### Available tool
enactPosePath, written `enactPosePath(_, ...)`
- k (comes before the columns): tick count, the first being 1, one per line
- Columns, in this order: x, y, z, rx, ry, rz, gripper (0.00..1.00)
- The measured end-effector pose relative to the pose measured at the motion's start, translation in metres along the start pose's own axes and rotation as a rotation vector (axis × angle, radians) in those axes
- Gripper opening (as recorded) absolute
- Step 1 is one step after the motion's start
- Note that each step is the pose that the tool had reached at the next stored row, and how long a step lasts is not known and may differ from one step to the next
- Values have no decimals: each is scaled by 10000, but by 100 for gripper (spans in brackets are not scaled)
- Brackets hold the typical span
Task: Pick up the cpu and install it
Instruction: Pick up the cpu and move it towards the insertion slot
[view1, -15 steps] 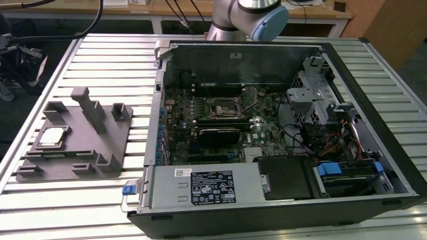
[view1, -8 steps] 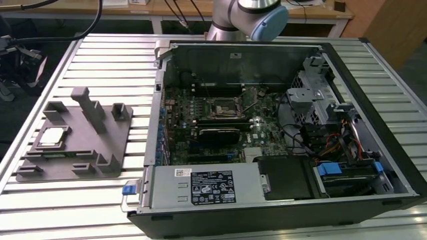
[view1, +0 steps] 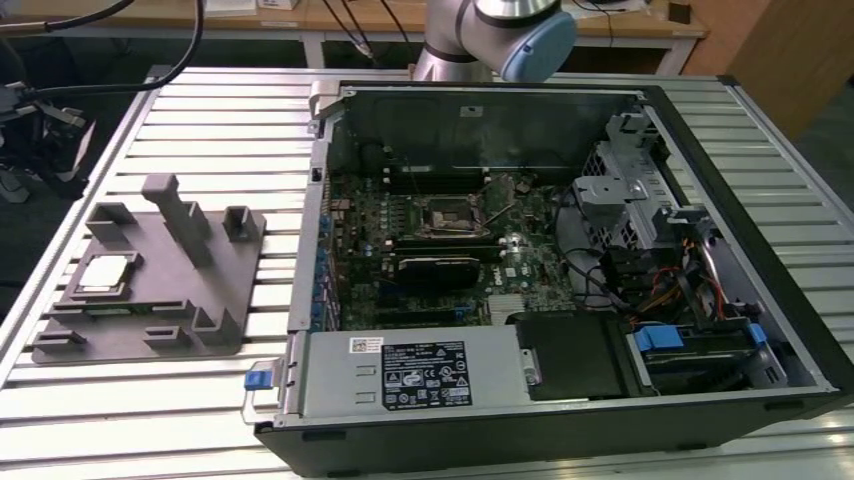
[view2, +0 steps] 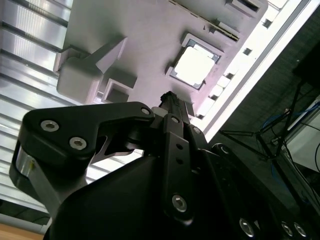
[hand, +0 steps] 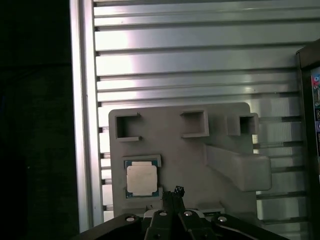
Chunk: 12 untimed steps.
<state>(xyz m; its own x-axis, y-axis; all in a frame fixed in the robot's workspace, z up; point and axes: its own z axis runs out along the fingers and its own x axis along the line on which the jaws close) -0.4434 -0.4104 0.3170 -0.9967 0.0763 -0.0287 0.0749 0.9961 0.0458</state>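
Note:
The cpu (view1: 104, 272) is a small silvery square chip lying flat in a recess of the grey tray (view1: 147, 300) at the exterior view's left. Both wrist views look down on the cpu (view2: 194, 67) (hand: 141, 179) in the tray (view2: 145, 35) (hand: 185, 160). My gripper (view2: 172, 97) (hand: 173, 191) hangs above the tray, beside the cpu and clear of it. Its black fingers are shut together with nothing between them. The black socket (view1: 445, 213) with its metal frame sits on the motherboard inside the open computer case.
The open case (view1: 747, 300) takes up the middle and right of the ribbed metal table (view1: 200, 110). Upright posts (view1: 180, 215) rise from the tray near the cpu. A part of the arm (view1: 494, 35) shows behind the case. Cables hang at the far left.

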Motion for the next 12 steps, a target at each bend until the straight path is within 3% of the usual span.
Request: enactPosePath(12, 85, -20, 168, 0, 0, 0, 11)
